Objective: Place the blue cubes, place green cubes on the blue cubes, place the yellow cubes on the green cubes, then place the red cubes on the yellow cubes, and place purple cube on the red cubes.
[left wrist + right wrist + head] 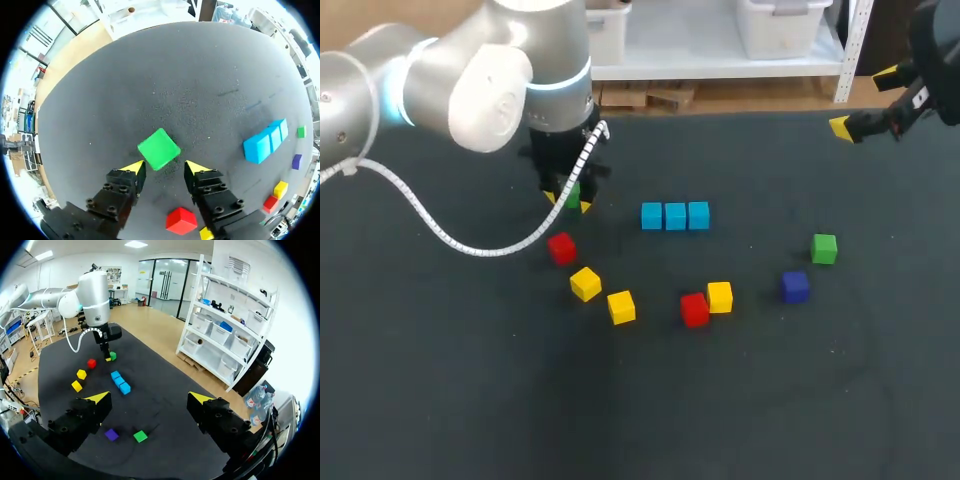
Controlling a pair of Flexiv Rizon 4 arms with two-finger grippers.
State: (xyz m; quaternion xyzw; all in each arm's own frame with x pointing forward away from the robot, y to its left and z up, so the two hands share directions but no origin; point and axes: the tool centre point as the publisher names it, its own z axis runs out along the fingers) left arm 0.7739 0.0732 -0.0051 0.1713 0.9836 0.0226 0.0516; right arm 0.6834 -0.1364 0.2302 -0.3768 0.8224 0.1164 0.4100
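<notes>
Closest in, the left gripper (164, 167) hangs low over the table (440, 400) with its fingers spread and nothing held. A green cube (159, 148) sits just ahead of the yellow tips, lined up with the gap. Neither finger seems to touch it.

It's turned cornerwise to the fingers, so closing as-is would probably catch the corners and spin it. Squaring up on two opposite flat faces looks like the smarter hold. It reads as a light, rigid little block, maybe a bit slick and hard to crush.

A red cube (181, 220) lies under the gripper, close by but not in the closing line.

Further out is the row of blue cubes (675, 215), with open mat in between. The purple cube (795, 286) and a second green cube (824, 248) sit fairly close together. Way off, the right gripper (150, 397) is wide open and empty.
</notes>
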